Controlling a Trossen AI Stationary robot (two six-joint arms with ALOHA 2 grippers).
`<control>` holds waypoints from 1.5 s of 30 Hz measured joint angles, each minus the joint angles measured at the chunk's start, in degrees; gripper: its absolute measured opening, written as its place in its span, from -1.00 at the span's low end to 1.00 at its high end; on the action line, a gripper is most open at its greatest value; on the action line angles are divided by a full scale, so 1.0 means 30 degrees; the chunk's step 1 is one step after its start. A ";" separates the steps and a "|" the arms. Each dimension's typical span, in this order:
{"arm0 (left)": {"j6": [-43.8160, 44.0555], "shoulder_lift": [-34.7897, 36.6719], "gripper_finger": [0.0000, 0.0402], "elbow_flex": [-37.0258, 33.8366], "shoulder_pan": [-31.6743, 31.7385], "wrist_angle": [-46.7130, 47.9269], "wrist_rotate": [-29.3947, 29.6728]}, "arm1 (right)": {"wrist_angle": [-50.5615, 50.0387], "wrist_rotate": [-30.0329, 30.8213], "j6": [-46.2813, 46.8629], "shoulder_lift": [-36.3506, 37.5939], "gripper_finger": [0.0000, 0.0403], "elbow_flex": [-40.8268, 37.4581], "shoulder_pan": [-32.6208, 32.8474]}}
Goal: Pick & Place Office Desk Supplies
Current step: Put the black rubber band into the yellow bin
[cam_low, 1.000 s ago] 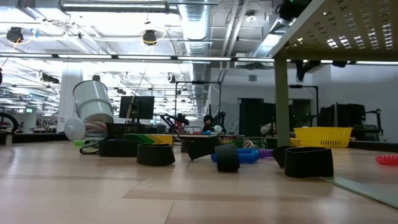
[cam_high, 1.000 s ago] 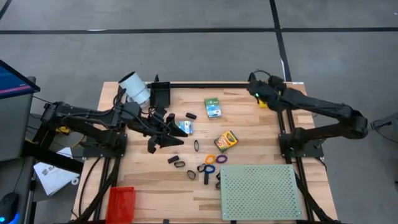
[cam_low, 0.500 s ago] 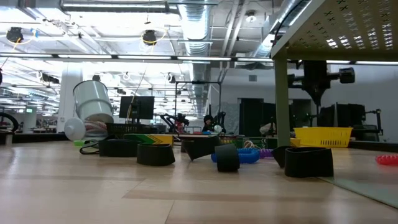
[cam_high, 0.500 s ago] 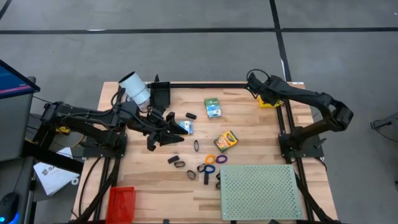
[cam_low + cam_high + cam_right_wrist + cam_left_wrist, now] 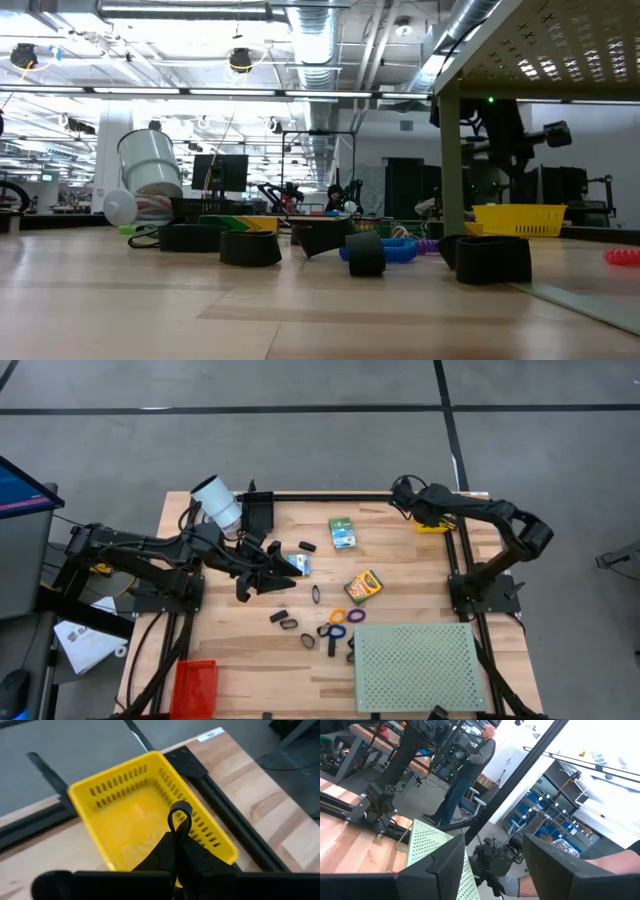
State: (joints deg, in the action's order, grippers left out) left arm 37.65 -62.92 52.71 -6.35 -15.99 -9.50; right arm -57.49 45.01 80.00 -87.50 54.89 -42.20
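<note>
Over the table's far right corner my right gripper (image 5: 425, 510) hangs above a yellow slotted basket (image 5: 125, 815), shut on a black fabric band (image 5: 176, 832). My left gripper (image 5: 272, 572) is open at mid-table, just left of a small blue-green box (image 5: 297, 565) lying flat. A green box (image 5: 343, 532) and the yellow-orange crayon box (image 5: 363, 587) also lie flat on the wood. Black bands (image 5: 289, 624) and coloured rings (image 5: 340, 617) are scattered left of the pale perforated board (image 5: 418, 668). My right gripper pinches the black band between its two fingers (image 5: 192, 855). The band's soft loop (image 5: 180, 815) sticks out past the fingertips. The band is lifted clear, above the basket's open top, with the fingers coming from above.
A white cylinder (image 5: 217, 500) and a black holder (image 5: 258, 510) stand at the far left. A red bin (image 5: 194, 685) sits at the near left corner. The perforated board stands raised on legs (image 5: 450, 170) at the near right. A person stands in the room beyond (image 5: 465, 775).
My right arm has folded, its elbow drawing in toward the table. Its gripper has stayed by the far right corner and has come down into the low view above the yellow basket. The left arm and the items on the table have kept still.
</note>
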 joint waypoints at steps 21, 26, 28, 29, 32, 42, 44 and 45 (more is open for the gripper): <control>-0.0466 0.0000 -0.03 0.0000 0.0000 0.0015 0.0000 | -0.0706 -0.1872 0.1510 0.0962 -0.27 0.0000 -0.0582; -0.0466 0.0000 -0.03 0.0000 0.0000 -0.0066 0.0000 | 0.0279 -0.1880 0.1570 0.0962 -0.02 0.0000 -0.0582; -0.0466 0.0000 -0.03 0.0007 -0.0040 -0.0191 0.0000 | 0.0450 -0.1864 0.1570 0.0962 0.07 0.0000 -0.0587; -0.0466 0.0000 -0.03 0.0007 -0.0063 -0.0202 0.0000 | 0.0522 -0.1821 0.1570 0.0962 0.11 0.0000 -0.0608; -0.0474 0.0000 -0.03 0.0007 -0.0160 -0.0189 0.0000 | 0.0549 -0.1565 0.1570 0.0962 0.19 0.0000 -0.0612; -0.0474 0.0000 -0.03 0.0007 -0.0221 -0.0189 0.0000 | 0.0059 -0.2738 0.0855 0.0964 0.23 0.0154 -0.0084; -0.0474 0.0000 -0.03 0.0007 -0.0284 -0.0189 0.0000 | -0.0302 -0.2823 0.0397 0.1203 0.23 0.0559 0.0364; -0.0474 0.0000 -0.03 0.0007 -0.0285 -0.0189 -0.0001 | -0.0438 -0.2740 0.0055 0.1449 0.23 0.0788 0.0701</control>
State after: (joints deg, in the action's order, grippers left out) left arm 36.23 -62.92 52.73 -7.20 -16.56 -9.50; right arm -58.81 36.79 80.16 -83.16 57.26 -40.09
